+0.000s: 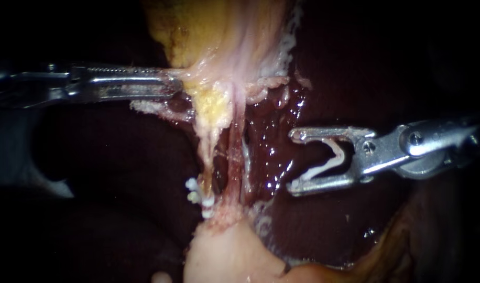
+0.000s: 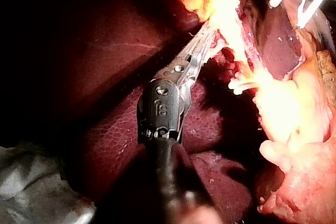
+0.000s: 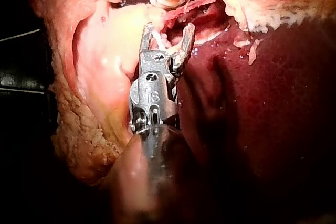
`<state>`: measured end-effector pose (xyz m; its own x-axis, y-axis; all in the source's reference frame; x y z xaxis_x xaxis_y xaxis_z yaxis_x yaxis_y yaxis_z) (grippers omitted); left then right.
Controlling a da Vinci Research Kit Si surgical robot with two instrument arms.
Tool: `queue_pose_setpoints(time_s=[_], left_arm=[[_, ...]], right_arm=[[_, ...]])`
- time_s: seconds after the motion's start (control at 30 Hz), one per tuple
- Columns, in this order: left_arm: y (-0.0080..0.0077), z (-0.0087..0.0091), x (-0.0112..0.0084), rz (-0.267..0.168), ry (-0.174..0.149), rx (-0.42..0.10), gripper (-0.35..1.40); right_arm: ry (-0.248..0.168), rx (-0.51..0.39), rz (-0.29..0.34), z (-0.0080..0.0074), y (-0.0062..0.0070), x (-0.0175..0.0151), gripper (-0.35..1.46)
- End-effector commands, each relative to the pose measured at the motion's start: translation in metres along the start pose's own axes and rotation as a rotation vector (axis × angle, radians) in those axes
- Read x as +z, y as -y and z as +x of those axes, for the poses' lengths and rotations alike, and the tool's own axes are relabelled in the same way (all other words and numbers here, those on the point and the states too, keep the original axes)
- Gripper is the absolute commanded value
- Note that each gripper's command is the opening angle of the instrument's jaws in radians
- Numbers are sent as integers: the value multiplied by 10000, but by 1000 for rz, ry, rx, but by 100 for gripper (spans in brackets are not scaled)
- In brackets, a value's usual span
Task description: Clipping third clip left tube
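Right instrument pincer wide, holding clip, left instrument pincer clamping tissue

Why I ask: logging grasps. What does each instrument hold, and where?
Left instrument: pale tissue, by its edge. Right instrument: white clip, by both legs.

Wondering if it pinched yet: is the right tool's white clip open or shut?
Open: the clip has its legs spread wide apart inside the right instrument, with nothing between them.

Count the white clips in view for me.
3. Two sit stacked on the left tube, an upper clip and a lower clip; a third clip is held, unclosed, in the right instrument, clear of the tube. Others may hide behind tissue.
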<state>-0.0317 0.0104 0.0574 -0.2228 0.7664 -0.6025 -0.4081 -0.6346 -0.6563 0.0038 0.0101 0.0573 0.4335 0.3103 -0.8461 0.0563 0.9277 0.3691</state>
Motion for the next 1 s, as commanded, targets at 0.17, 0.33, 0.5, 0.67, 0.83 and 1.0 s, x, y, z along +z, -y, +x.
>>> queue_pose_setpoints(time_s=[0.17, 0.33, 0.5, 0.67, 0.83, 1.0], left_arm=[[1, 10, -13, -11, 4, -5, -35], [5, 38, -51, 3, -12, -22, -35], [7, 63, -94, 24, -41, -32, -35], [8, 68, -105, 38, -51, -30, -35], [6, 65, -98, 45, -54, -29, -35], [4, 62, -95, 43, -53, -28, -35]], right_arm=[[0, 0, 0, 0, 0, 0, 50], [0, 0, 0, 0, 0, 0, 50], [0, 0, 0, 0, 0, -1, 50], [-7, -1, 11, 1, 1, 0, 50], [-35, 12, 35, 11, 8, 12, 50], [-84, 100, 66, 30, 19, 42, 50]])
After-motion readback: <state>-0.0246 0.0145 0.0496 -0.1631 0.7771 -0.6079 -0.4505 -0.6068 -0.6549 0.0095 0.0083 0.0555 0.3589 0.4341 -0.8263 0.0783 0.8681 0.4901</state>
